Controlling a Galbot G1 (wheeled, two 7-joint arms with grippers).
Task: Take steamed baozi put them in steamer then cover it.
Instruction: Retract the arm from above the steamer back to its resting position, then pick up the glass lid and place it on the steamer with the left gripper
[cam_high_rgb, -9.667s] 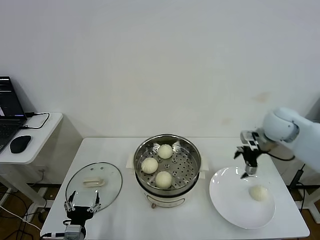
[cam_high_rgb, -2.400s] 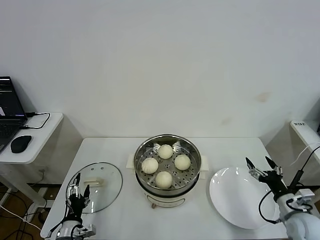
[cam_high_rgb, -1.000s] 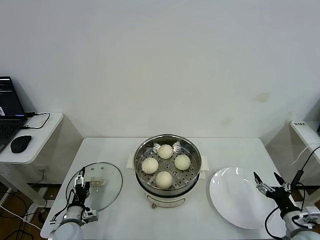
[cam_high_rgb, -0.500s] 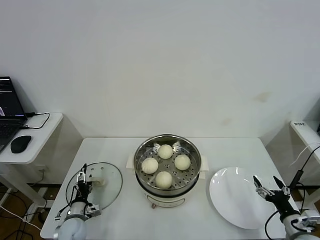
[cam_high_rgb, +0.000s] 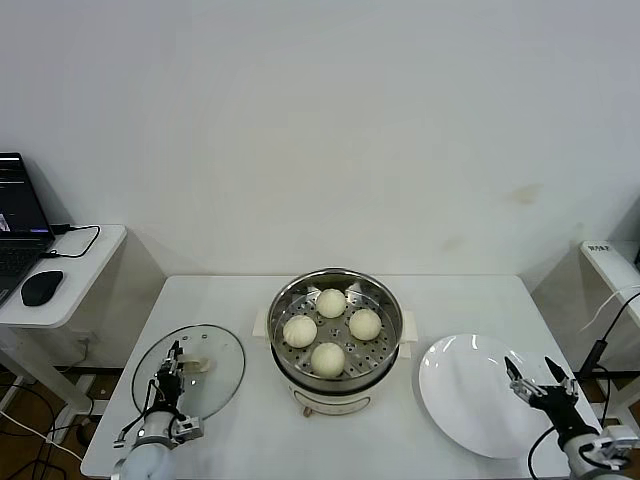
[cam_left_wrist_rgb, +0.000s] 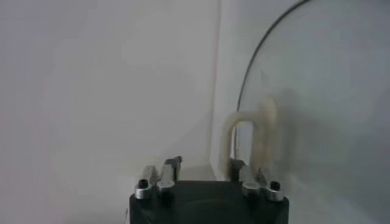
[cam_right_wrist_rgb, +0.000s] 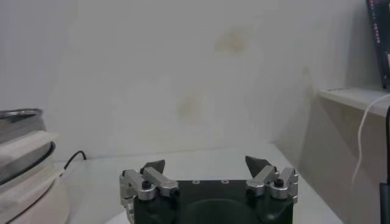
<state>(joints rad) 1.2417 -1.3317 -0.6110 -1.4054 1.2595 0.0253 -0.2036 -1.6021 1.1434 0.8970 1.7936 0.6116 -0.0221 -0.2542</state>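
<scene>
The steamer (cam_high_rgb: 384, 345) stands open at the table's middle with four cream-white baozi on its perforated tray: (cam_high_rgb: 331, 302), (cam_high_rgb: 299, 331), (cam_high_rgb: 365, 324), (cam_high_rgb: 327, 357). The round glass lid (cam_high_rgb: 215, 345) lies flat to its left, with a cream handle (cam_high_rgb: 197, 365). My left gripper (cam_high_rgb: 172, 372) is over the lid's near part, partly open and closing, with one finger at the handle's loop. In the left wrist view the handle (cam_left_wrist_rgb: 247, 131) stands at the gripper's right finger. My right gripper (cam_high_rgb: 535, 375) is open and empty over the white plate's right side; it also shows in the right wrist view (cam_right_wrist_rgb: 206, 163).
The white plate (cam_high_rgb: 465, 400) lies bare to the right of the steamer. A side table with a laptop and mouse (cam_high_rgb: 40, 288) stands far left. The steamer's edge shows in the right wrist view (cam_right_wrist_rgb: 21, 158). A cable hangs off the right table edge.
The last baozi went from the plate into the steamer. My right arm drew back to the near right. My left gripper moved down and came up to the lid handle.
</scene>
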